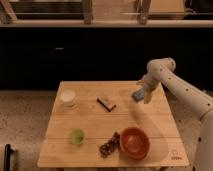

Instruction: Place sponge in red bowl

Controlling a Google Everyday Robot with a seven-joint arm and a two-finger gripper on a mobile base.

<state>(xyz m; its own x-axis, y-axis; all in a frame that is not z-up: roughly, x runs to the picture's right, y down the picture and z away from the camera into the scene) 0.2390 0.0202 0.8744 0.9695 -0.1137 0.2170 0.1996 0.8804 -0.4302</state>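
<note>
Sponge [137, 94], a small blue-grey block, is in the hand [141, 95], which is clenched on it above the far right part of the wooden surface [92, 120], with a soft shadow on the boards beneath. The pale arm [182, 92] reaches in from the right edge of the camera view. Well apart from the sponge, the red bowl [134, 142] stands at the near edge, right of centre. A dark speckled packet [109, 146] lies just beside its left side. A green cup [76, 136] stands near left, a white cup [68, 97] far left, and a dark brown bar [106, 104] with a light stripe lies near the middle.
</note>
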